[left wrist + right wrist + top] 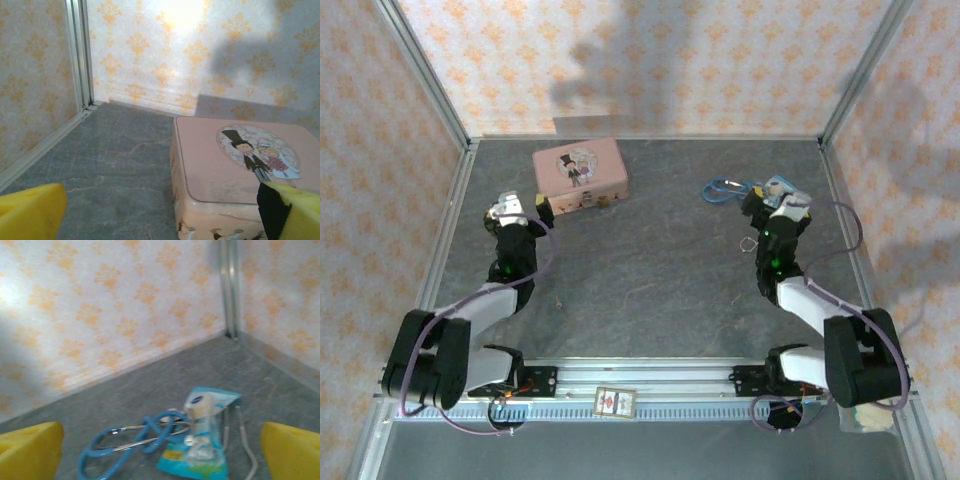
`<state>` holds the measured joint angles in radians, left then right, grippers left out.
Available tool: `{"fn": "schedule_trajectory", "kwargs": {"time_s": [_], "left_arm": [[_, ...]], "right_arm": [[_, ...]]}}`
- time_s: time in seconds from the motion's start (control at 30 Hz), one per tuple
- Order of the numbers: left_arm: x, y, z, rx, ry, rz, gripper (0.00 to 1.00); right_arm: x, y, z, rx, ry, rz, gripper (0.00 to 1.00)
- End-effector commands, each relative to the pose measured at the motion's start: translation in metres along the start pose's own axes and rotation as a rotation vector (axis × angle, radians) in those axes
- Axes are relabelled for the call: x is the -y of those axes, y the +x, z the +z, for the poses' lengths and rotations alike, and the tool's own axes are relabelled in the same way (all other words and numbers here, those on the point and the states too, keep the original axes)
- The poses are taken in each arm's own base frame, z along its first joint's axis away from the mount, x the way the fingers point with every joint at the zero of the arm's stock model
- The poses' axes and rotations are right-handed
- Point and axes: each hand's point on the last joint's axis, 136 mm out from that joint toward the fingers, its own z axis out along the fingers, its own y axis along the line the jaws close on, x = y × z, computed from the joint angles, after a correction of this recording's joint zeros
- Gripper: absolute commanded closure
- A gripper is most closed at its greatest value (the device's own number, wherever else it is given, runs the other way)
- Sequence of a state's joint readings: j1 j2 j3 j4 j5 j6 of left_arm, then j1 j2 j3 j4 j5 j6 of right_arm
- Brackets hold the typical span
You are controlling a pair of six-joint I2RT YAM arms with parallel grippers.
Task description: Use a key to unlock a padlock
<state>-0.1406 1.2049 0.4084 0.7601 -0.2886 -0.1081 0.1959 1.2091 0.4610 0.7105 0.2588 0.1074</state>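
Left gripper: jaws spread wide with nothing between them. In the wrist view its yellow pads sit at the two lower corners.
Padlock: a tiny gold speck to the right of the left gripper's fingers and slightly ahead of them, well apart. It lies touching or just beside the near side of the tin. It is too small to tell how the shackle stands.
Tin: pink, lid shut, ahead of the left gripper's fingers on the right finger's side. Its near corner is close to that finger; whether they touch I cannot tell.
Right gripper: jaws spread wide, holding nothing. Its yellow pads sit at the lower corners of the wrist view.
Key: a tiny pale loop with a short stem on the table, behind the right gripper's fingertips and off to their left, beside the wrist and untouched. It is too small to make out any detail.
String: thin and whitish, ahead between the right gripper's fingers, nearer the right one and just right of the packet. Whether it joins the key I cannot tell.
Packet: teal, ahead and about midway between the right gripper's fingers, near them but not touched.
Cord: blue and looped, ahead toward the left finger, its end overlapping the packet.
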Motion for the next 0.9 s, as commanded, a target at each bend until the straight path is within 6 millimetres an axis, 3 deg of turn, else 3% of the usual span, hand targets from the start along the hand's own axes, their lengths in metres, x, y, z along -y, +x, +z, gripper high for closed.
{"fn": "schedule_trajectory", "kwargs": {"time_s": [0.0, 0.2, 0.37, 0.47, 0.6, 0.87], "left_arm": [[-0.014, 0.031, -0.01, -0.204, -0.081, -0.032, 0.01], [0.005, 0.052, -0.03, -0.381, 0.007, -0.299, 0.01], [0.02, 0.104, -0.065, -0.64, 0.058, -0.441, 0.1], [0.027, 0.13, -0.091, -0.751, 0.08, -0.446, 0.15], [0.035, 0.16, -0.124, -0.846, 0.084, -0.436, 0.17], [0.028, 0.197, -0.151, -0.883, 0.008, -0.386, 0.16]], "right_arm": [[-0.028, 0.032, -0.009, -0.209, -0.062, 0.033, 0.0], [-0.101, 0.061, -0.035, -0.478, -0.26, -0.011, 0.0], [-0.138, 0.096, -0.075, -0.684, -0.397, -0.068, 0.0], [-0.151, 0.113, -0.097, -0.765, -0.454, -0.062, 0.0], [-0.158, 0.131, -0.109, -0.83, -0.45, -0.063, 0.0], [-0.168, 0.139, -0.114, -0.839, -0.452, -0.077, 0.0]]}}
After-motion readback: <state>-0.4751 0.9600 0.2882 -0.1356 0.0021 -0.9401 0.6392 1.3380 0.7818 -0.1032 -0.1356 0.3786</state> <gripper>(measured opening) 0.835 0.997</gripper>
